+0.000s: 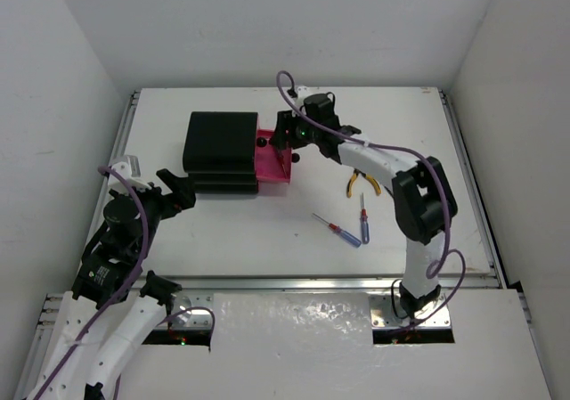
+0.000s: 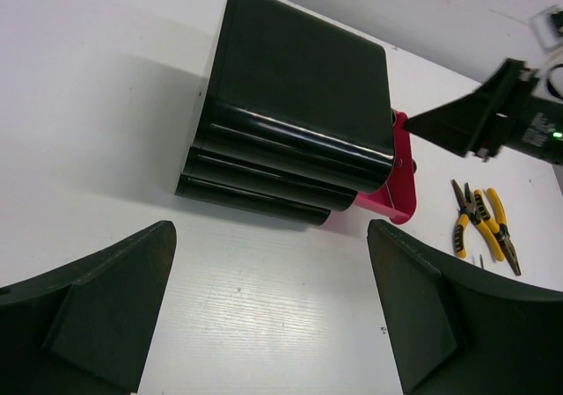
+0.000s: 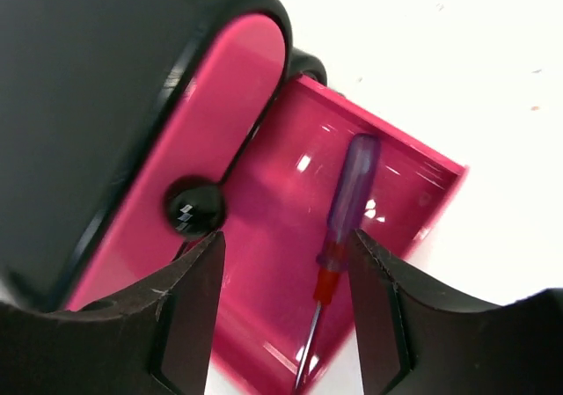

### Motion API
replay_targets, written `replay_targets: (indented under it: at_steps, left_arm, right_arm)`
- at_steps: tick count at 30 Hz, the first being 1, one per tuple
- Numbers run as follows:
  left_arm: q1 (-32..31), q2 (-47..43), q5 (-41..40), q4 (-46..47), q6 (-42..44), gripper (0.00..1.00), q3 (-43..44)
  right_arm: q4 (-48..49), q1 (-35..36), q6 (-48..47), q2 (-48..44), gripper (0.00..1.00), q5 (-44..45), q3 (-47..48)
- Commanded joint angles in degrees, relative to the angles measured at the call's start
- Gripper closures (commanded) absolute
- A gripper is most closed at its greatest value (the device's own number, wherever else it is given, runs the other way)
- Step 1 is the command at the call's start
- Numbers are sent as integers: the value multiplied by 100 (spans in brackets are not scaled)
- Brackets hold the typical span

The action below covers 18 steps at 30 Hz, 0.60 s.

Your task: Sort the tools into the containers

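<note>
**Overhead view.** The black chest (image 1: 220, 142) stands on the far left part of the white table (image 1: 267, 253). 1 magenta open drawer (image 1: 274, 167) projects from its right side. At least 1 closed drawer lies above it, but which of the 3 tiers it belongs to cannot be told. The right gripper (image 3: 283, 245) hangs directly over the open drawer, with its jaws apart and nothing between them.

**Right wrist view.** A purple-handled screwdriver (image 3: 354, 175) with a red collar lies loose on the drawer floor. It is framed by the 2 fingers and touched by neither. The closed drawer front beside it is also magenta and carries a round black knob (image 3: 193, 210).

**Left wrist view.** The left gripper (image 1: 181, 189) hovers over bare table on the near left side of the chest, clear of it. Its jaws are spread wide and empty. 2 yellow-handled pliers (image 2: 479, 219) lie side by side on the table to the right of the open drawer.

**Remaining tools.** A slanted screwdriver (image 1: 338, 231) and a straight screwdriver (image 1: 363, 217) lie on the table nearer the arm bases than the pliers. Both have blue handles and red collars. Their handle ends are close together, and whether they touch cannot be told.
</note>
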Motion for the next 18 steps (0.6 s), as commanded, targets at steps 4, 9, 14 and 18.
replay_targets:
  at_steps: [4, 9, 14, 18]
  left_arm:
    - [-61, 23, 53, 275, 47, 11, 16]
    - [-61, -3, 71, 275, 47, 11, 16]
    - [-61, -65, 62, 275, 39, 11, 7]
    - [-61, -100, 27, 266, 30, 11, 7]
  right_arm:
    - [-1144, 28, -84, -1533, 42, 1435, -671]
    - [-2950, -42, 99, -2350, 42, 2578, -1624]
    - [-3399, -191, 443, -3168, 47, 2826, -3041]
    - [-3400, -349, 610, -3669, 55, 2800, -3667]
